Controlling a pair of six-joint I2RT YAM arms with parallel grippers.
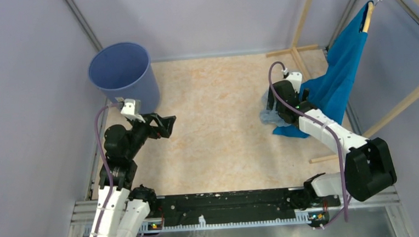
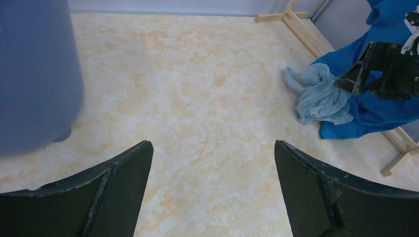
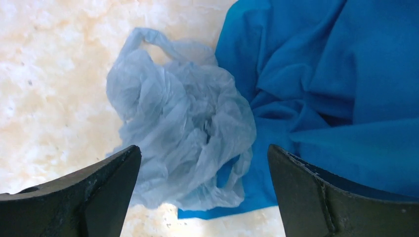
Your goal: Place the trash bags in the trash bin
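Along the left edge of the tabletop (image 1: 220, 145), the left hand (image 1: 166, 124) hovers wide open and empty. By the right edge, the right hand (image 3: 203, 195) hangs spread wide, holding nothing, over the crumpled trash bag (image 3: 180, 133), which overlaps a teal cloth (image 3: 326, 84); it seems poised to grab. The trash bin (image 1: 141, 92) stands in the far left corner.

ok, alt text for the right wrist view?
A crumpled pale-blue bag lies on the marbled table, its right side overlapping a blue cloth. The right gripper is open, one dark finger in each lower corner, with the bag between them.
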